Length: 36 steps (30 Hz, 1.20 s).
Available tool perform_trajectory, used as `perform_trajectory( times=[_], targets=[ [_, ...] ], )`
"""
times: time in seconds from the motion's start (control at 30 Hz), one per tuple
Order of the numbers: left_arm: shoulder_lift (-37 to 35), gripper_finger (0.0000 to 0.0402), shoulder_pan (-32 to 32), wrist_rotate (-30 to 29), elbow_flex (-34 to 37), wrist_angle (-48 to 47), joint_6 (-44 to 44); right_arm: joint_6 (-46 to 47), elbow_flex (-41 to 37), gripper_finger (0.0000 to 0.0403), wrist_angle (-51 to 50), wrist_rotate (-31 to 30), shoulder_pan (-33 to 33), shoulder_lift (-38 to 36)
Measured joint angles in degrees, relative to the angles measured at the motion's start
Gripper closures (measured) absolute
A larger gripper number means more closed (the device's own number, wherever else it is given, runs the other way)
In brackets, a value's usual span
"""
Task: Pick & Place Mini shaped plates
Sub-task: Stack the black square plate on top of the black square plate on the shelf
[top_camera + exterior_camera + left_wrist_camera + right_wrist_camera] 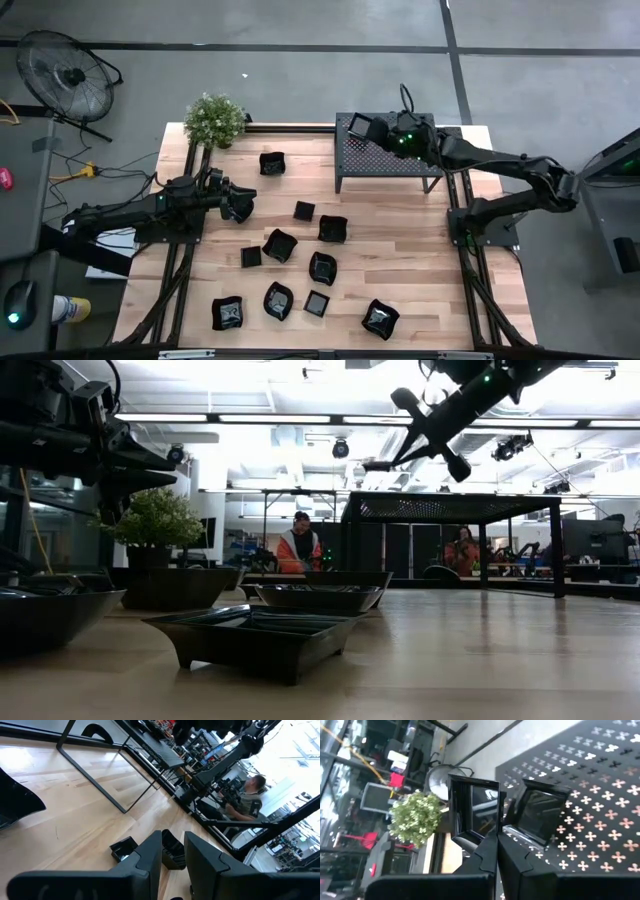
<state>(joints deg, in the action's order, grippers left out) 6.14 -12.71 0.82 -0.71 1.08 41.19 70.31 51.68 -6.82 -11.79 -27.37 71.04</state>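
- A square plate (472, 810) is pinched by its rim in the shut right hand (497, 851) over the rack's (400, 160) far-left corner; a poor release could drop it off the edge.
- The left hand (238, 207), part-open and holding nothing, hangs over the table (420, 270) left of the loose plates (300, 270).

Open wood right of the scattered plates (280, 243), rack (390, 158) and plant (215, 119) blocking the far edge

Glossy black mini shaped plates (279, 244) scattered on a pale, wood-grained table (420, 280). Beyond them, a black rack (385, 155) perforated with small cross-shaped cutouts. Left of the rack, a green-and-white speckled plant (214, 119). Dark arms throughout.
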Motion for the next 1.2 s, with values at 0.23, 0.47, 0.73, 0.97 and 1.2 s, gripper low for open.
perform_trajectory(
  times=[0.23,0.47,0.73,0.97,1.2],
  targets=[
    [0.0,0.0321,0.0,0.0,0.0,0.0,0.0,3.2,0.0,0.0403,-0.8,-0.7,-1.2,2.0],
    [0.0,0.0321,0.0,0.0,0.0,0.0,0.0,6.1,0.0,0.0403,-0.7,-0.3,-1.3,3.3],
    [0.0,0.0321,0.0,0.0,0.0,0.0,0.0,9.0,0.0,0.0403,-2.0,0.1,-1.7,3.3],
    [0.0,0.0321,0.0,0.0,0.0,0.0,0.0,10.7,0.0,0.0403,-2.4,1.0,-2.0,4.1],
    [0.0,0.0321,0.0,0.0,0.0,0.0,0.0,11.9,0.0,0.0403,-2.6,1.3,-2.3,4.4]
  ],
)
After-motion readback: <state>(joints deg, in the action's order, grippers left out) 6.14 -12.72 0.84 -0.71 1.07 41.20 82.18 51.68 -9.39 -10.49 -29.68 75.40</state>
